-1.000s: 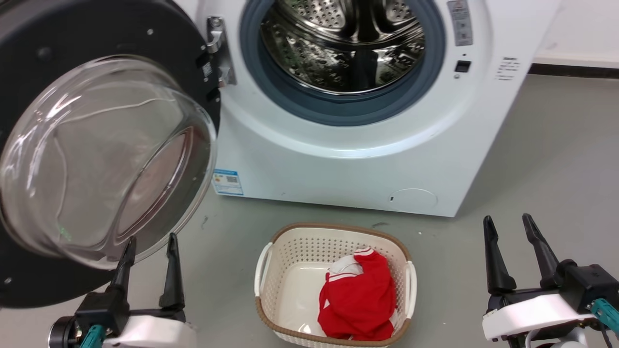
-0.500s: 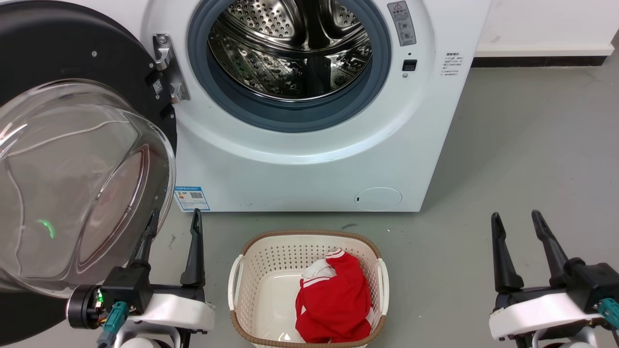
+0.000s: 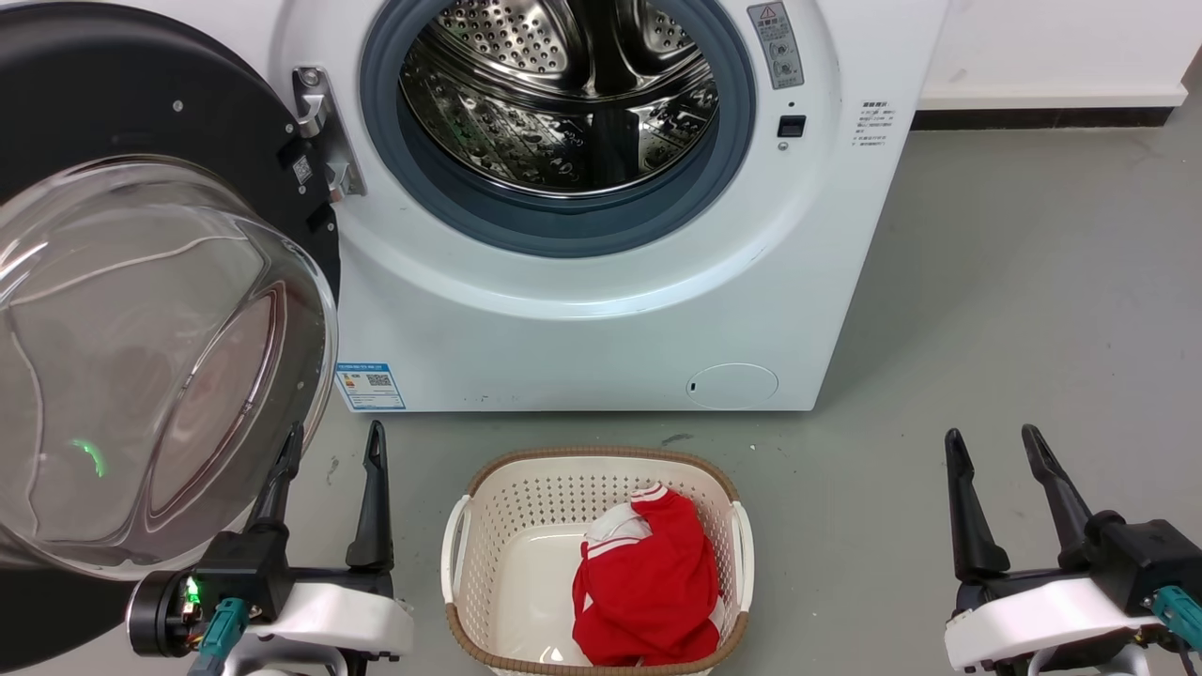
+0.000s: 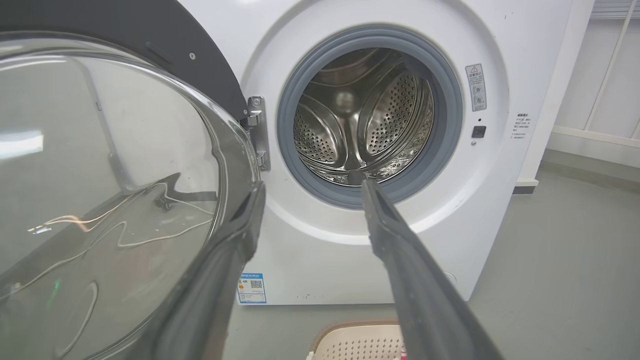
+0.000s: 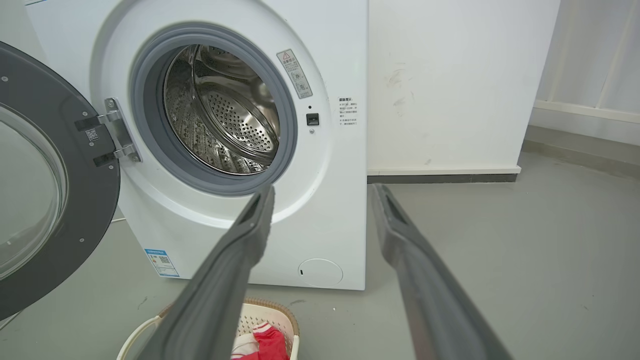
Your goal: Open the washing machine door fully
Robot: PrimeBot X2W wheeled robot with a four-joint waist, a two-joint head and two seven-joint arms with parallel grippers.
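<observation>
1. My left gripper (image 3: 333, 441), near left: long dark fingers apart, empty.
2. Just beside it is the large round glossy black washing machine door (image 3: 141, 357) with its clear glass bowl, swung wide left of the big white box-shaped washing machine (image 3: 582, 329).
3. My right gripper (image 3: 993, 446), near right: fingers apart, empty.
4. I judge the opening nearly done. Next, nudge the door farther left.

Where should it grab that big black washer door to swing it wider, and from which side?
Probably the thin lower rim of the large round glossy black washing machine door, far from its silver metal hinge, approached from below by the open left end effector straddling the edge. Its clear bulging glass bowl looks smooth and too wide to pinch.
</observation>
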